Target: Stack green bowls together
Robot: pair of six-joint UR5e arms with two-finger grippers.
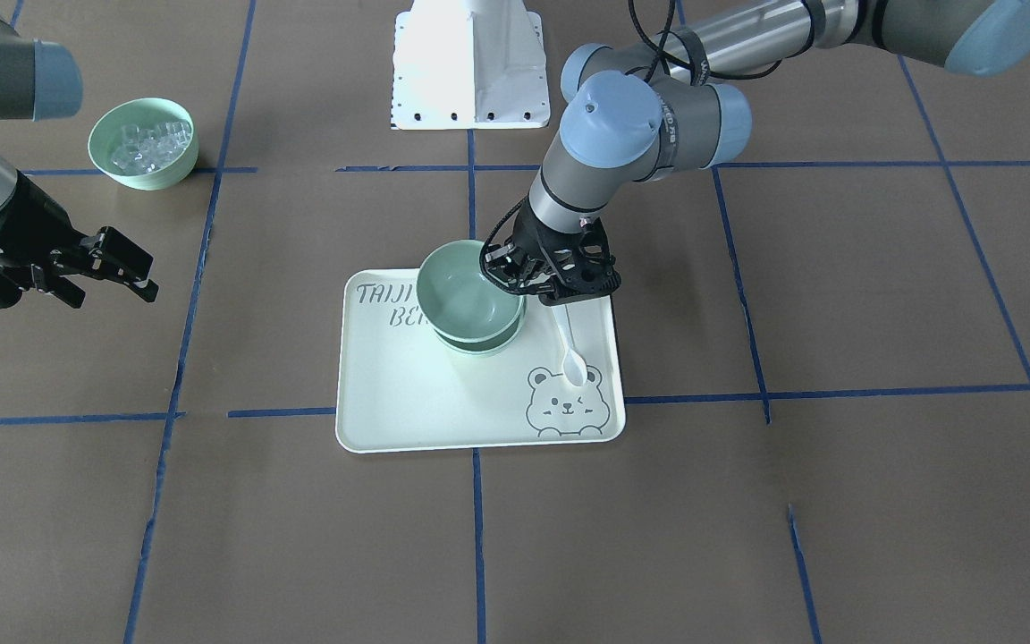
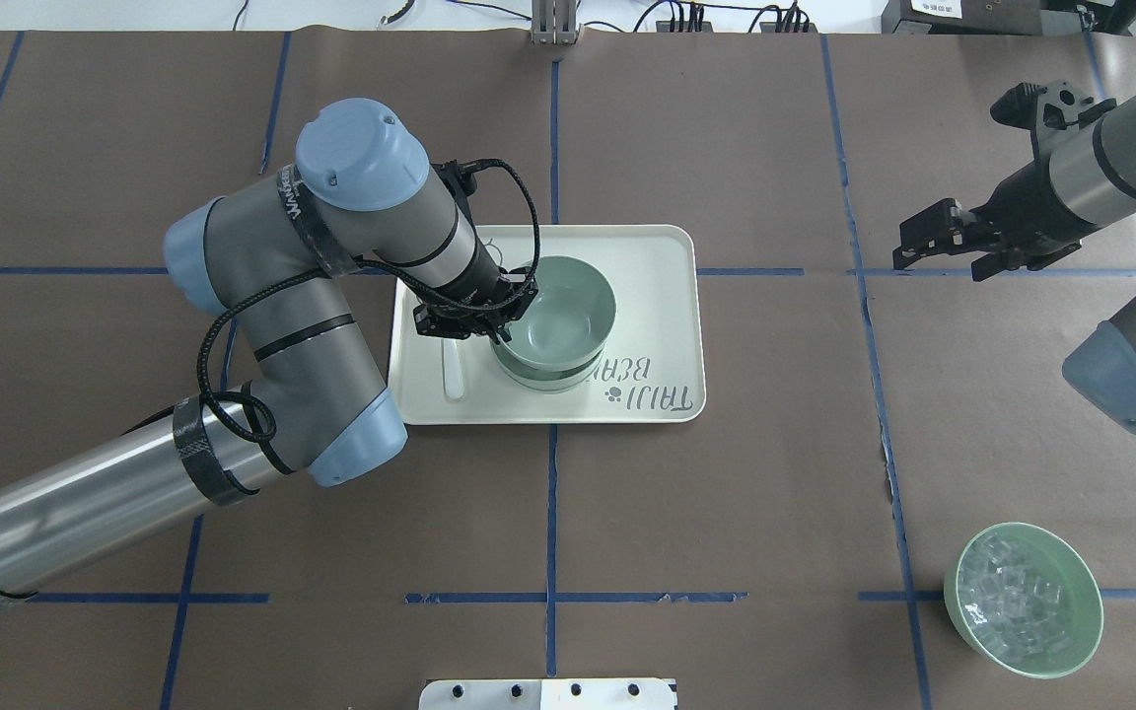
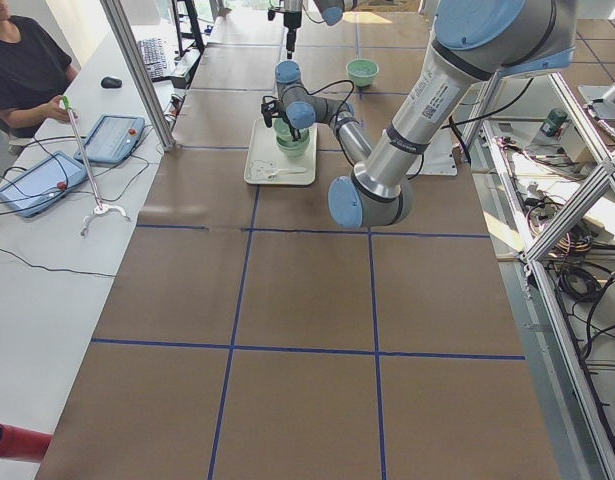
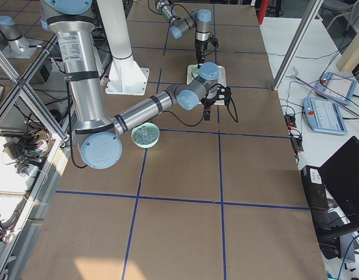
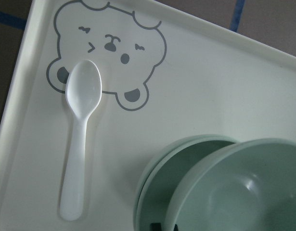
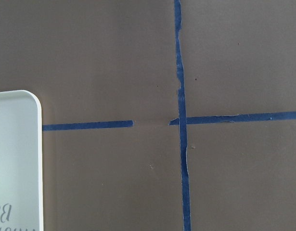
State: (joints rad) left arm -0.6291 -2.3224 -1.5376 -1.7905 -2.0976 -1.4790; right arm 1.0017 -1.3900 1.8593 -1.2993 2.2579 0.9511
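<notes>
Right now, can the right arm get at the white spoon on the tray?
Probably not: the spoon lies across the tray from the right gripper, partly under the left gripper, which holds the top green bowl.

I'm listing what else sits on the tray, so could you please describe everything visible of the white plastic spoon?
The small white plastic spoon is one glossy, smooth piece: an oval scoop, hollow side up, and a slim handle widening slightly at its rounded end. It lies flat on the pale rectangular bear-print tray, scoop over the printed bear's ear, beside the stacked pale green round plastic bowls but apart from them. Only the tray touches it.
</notes>
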